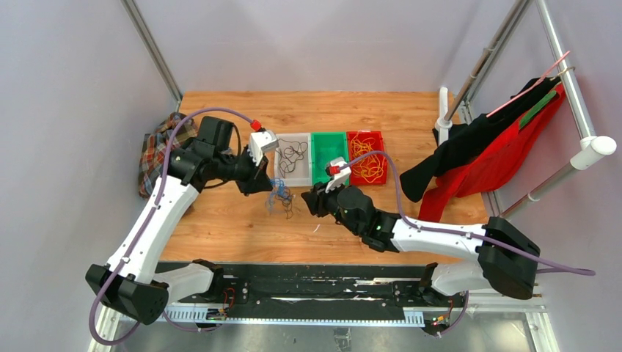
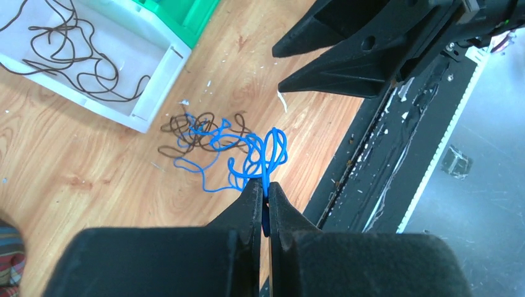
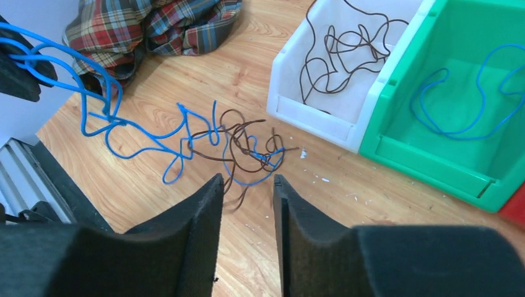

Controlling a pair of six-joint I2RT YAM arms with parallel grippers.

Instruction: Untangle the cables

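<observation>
Plainly, the left gripper (image 2: 265,189) is clamped on a loop of the blue cable (image 2: 247,145), its jaws pressed together around it and held up off the table (image 1: 220,227). From that pinch the blue cable trails down toward the white bin (image 2: 158,86). There it is snarled with a brown cable (image 2: 179,127) on the wood, just on the near side of that bin.

So the strand's long axis runs from the left gripper to the snarl. The snarl lies straight ahead of the right gripper (image 3: 247,185), the nearer of the two to it. The right gripper's jaws stand apart with nothing between them, hovering short of the snarl. I judge the coming move calls for that gripper to pin or take the brown cable while the left draws the blue one away.

The white bin holds loose dark brown cables (image 3: 334,55). The green bin (image 3: 433,162), touching the white bin's side, holds a lone blue strand (image 3: 420,105). The red bin (image 1: 364,133), beyond the green one from the white bin, holds yellow cables (image 1: 367,165).
</observation>
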